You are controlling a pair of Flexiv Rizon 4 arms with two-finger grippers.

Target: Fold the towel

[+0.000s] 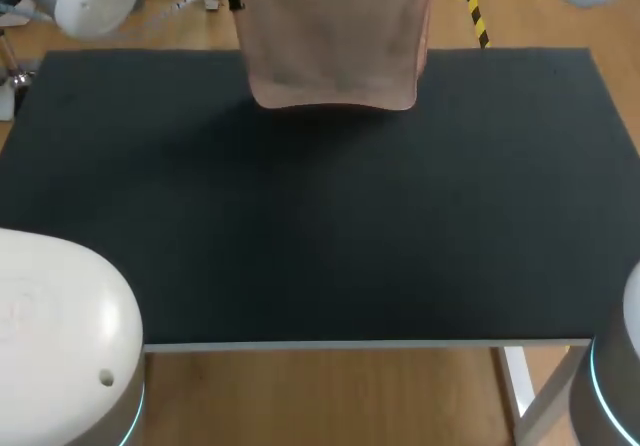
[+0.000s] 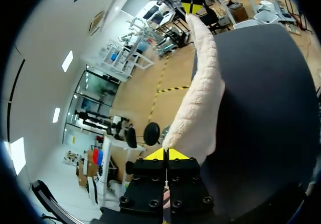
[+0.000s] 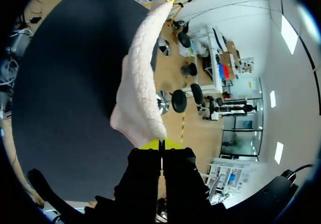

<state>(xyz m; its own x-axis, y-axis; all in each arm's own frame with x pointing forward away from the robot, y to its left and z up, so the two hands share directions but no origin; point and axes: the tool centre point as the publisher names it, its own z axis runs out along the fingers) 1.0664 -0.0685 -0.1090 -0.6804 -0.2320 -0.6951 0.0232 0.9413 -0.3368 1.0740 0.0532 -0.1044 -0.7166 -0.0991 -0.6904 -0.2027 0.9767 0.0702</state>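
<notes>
Pink towel point(image 1: 335, 41) hangs at upper middle of frame.
Your left jaws and right jaws each pinch a towel corner over the black tabletop point(image 1: 320, 226).

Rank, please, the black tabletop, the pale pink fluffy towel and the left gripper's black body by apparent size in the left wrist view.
Largest: the black tabletop.
Next, tied: the pale pink fluffy towel and the left gripper. Its black body looks about as big as the towel and sits nearest the camera, so I leave them unranked.
</notes>
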